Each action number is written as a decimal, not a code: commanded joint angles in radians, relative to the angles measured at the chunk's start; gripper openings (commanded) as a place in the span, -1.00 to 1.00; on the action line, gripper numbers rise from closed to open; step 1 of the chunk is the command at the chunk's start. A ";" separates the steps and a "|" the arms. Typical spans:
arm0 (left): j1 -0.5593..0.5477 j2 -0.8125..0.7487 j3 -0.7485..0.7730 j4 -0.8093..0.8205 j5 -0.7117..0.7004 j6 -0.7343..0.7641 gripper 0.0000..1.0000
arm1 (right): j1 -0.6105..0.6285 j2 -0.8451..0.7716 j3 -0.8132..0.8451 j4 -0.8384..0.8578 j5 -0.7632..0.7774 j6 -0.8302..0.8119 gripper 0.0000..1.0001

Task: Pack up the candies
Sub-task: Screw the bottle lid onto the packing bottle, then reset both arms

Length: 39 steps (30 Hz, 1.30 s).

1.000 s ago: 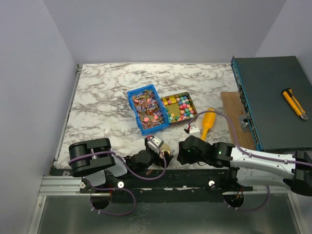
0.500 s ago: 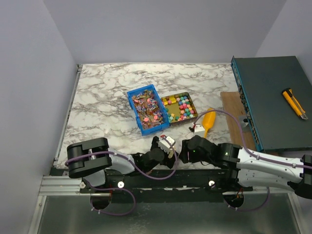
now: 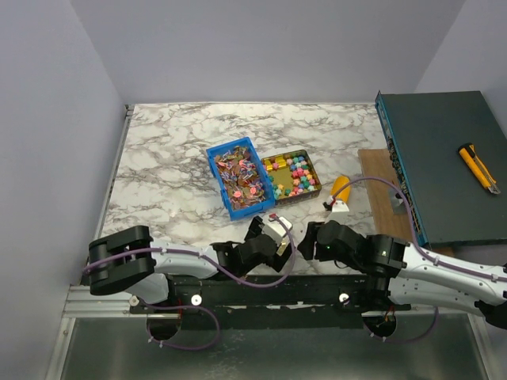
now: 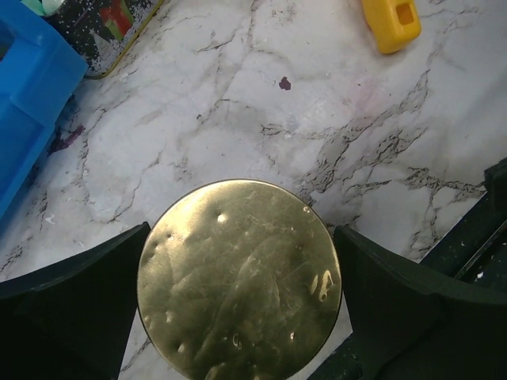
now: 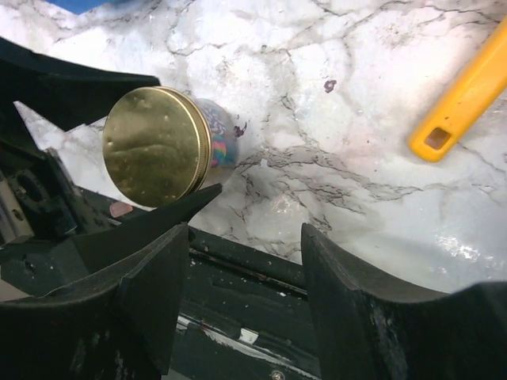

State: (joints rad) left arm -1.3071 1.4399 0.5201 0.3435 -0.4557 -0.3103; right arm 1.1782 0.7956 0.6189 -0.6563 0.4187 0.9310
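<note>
Marble tabletop (image 3: 174, 150), with both sets of fingers low by a jar (image 5: 222, 141) at its near edge.
The left fingers (image 4: 79, 301) stand spread at their widest, one on each side of the jar's gold lid (image 4: 238, 277) and close against its rim; no squeeze can be made out. The right fingers (image 5: 142, 293) hang about half open and empty just beside the jar. The candies (image 3: 242, 178) lie mid-table: wrapped ones in a blue bin (image 3: 218, 154), chunky coloured pieces (image 3: 295, 176) in a tin (image 3: 314, 179) just beside it.
</note>
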 commanded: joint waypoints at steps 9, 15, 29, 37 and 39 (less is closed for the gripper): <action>-0.002 -0.174 0.148 -0.328 0.009 0.045 0.97 | 0.004 0.005 0.078 -0.033 0.121 0.003 0.29; 0.018 -0.281 0.244 -0.493 -0.025 0.071 0.97 | 0.005 0.015 0.160 -0.029 0.160 -0.082 0.43; 0.172 -0.450 0.590 -0.950 0.005 -0.026 0.97 | 0.003 0.137 0.397 -0.013 0.254 -0.284 1.00; 0.308 -0.544 0.658 -1.059 -0.068 -0.027 0.97 | -0.011 0.281 0.542 -0.011 0.293 -0.367 1.00; 0.342 -0.542 0.678 -1.093 -0.164 -0.038 0.97 | -0.030 0.311 0.569 -0.005 0.292 -0.390 1.00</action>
State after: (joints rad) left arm -1.0145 0.9073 1.1564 -0.6323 -0.4934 -0.3328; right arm 1.1728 1.0630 1.1240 -0.6750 0.6621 0.6098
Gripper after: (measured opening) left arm 0.987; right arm 0.998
